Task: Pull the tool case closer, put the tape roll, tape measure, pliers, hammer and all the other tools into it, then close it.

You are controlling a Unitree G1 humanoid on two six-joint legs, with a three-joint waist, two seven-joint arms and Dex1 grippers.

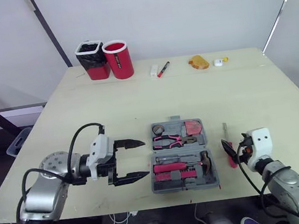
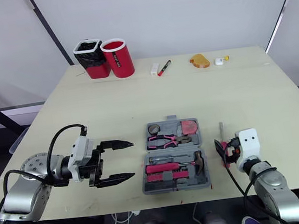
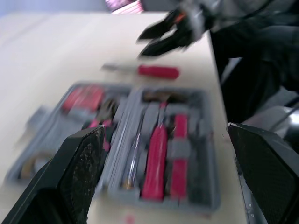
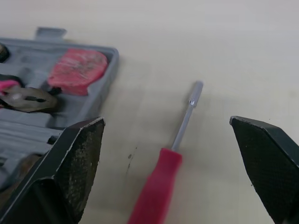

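The left gripper [image 1: 145, 158] hangs wide open, one finger above the other, both pointing at the case [image 1: 179, 150]. The case lies open and flat on the table [image 1: 111, 111], just ahead of those fingertips, apart from them.

In the case's half farther from the robot lie the tape roll [image 1: 158, 129], nearest the left gripper's side, then the pliers [image 1: 170, 140] and the tape measure [image 1: 193, 125]. In the nearer half lies the hammer [image 1: 186, 165], its head toward the right gripper, with more red-handled tools beside it.

The right gripper [image 4: 165, 120] is spread wide too. A screwdriver [image 4: 161, 177] lies on the table between its two fingers, touching neither, its red handle toward the wrist and its metal shaft pointing away. The case's edge is just beyond the finger on the robot's left.

Well beyond both grippers, at the table's far edge, stand a red bin [image 1: 90, 59] and a red cup [image 1: 118, 59], touching.
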